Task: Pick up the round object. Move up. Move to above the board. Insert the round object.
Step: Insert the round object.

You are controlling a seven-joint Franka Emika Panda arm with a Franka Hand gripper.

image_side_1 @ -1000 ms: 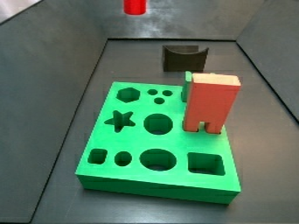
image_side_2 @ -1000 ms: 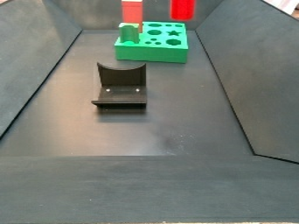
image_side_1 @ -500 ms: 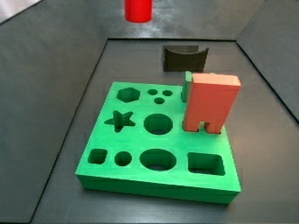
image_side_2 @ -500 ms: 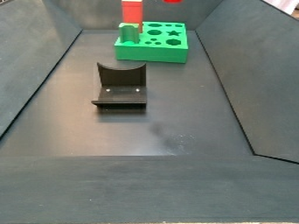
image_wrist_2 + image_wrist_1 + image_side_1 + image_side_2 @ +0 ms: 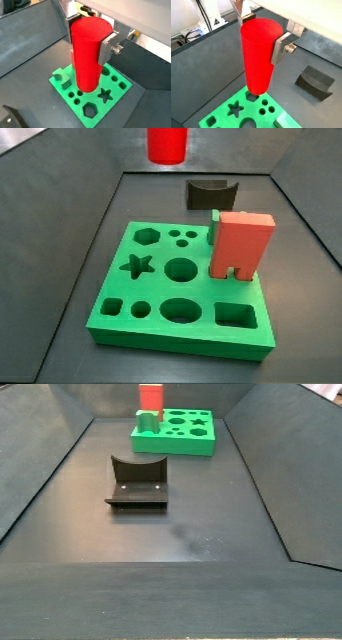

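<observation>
Gripper (image 5: pixel 261 42) clenched on round object (image 5: pixel 258 55), held upright in both wrist views, 1 silver finger (image 5: pixel 282 46) flat against the cylinder's side, the opposite finger hidden behind it. Compared with 1.0 s ago and 0.5 s ago: red cylinder now lower and larger in a side view (image 5: pixel 167 145), only its bottom part showing at the top edge; gone from the other side view, where it showed at the top 1.0 s ago. Reads as travel toward the board (image 5: pixel 147 278) with no descent started, so "move to above the board" judged nearly done. In wrist views cylinder's lower end hangs over the green slab near the small round holes (image 5: pixel 112 80) and the star cut-out (image 5: pixel 104 94), clearly apart from the surface, not yet in any hole. Salmon-red block (image 5: pixel 243 245) standing on the board's right part, dark arch block (image 5: pixel 210 194) on the desk well apart from the board. Next step judged: line up over a matching large round hole (image 5: pixel 181 270), then lower; exact alignment not readable from here. Risk: catching the hole rim if off-centre.
</observation>
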